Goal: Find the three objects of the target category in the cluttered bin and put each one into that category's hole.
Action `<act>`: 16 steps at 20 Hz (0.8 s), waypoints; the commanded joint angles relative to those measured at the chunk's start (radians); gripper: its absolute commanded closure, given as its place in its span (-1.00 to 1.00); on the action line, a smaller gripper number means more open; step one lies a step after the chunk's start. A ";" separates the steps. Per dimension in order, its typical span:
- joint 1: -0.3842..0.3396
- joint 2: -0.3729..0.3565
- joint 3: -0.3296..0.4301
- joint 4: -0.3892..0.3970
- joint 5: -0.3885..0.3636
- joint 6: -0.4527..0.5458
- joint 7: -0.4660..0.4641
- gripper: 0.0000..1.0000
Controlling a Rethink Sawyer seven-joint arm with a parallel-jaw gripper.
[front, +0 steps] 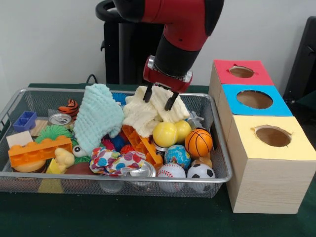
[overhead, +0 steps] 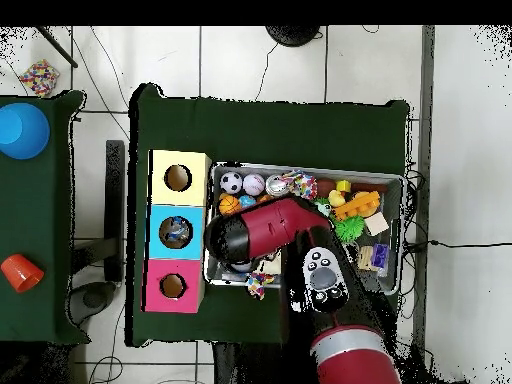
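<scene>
While the arm [front: 180, 29] hangs over the back of the bin, you are at the picking step: the gripper [front: 158, 101] sits on the pale yellow cloth [front: 148, 114] with its fingers apart, one tip on each side of a raised fold, not yet closed on it. Judging by that, cloths look like the target category, and none seems to have reached a hole.

Start with the green desk [front: 148, 219], which carries everything. On it, just beside the bin, stands the wooden box [front: 264, 173] with three holes: the red top [front: 242, 72] farthest back, the blue top [front: 254, 99] in the middle, the yellow top [front: 272, 136] nearest the camera. Which colour belongs to cloths you cannot tell from here.

Next, the wire bin [front: 219, 148], packed full. The mint green cloth [front: 96, 118] lies draped beside the yellow one, touching it. A patterned cloth [front: 116, 160] with coloured hearts lies crumpled toward the front. Around them are an orange brick [front: 39, 150], a basketball [front: 198, 142], a soccer ball [front: 201, 172], a baseball [front: 171, 171] and two yellow balls [front: 165, 134].

Your next move calls for closing on the fold, lifting clear of the clutter, then carrying across to the box.

No brand, label or writing is readable.
</scene>
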 commanded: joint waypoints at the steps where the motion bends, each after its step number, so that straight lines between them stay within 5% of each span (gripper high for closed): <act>1: 0.015 0.108 -0.035 -0.082 -0.048 -0.084 0.083 -1.00; 16: -0.058 0.122 0.020 -0.080 0.074 0.009 -0.048 -1.00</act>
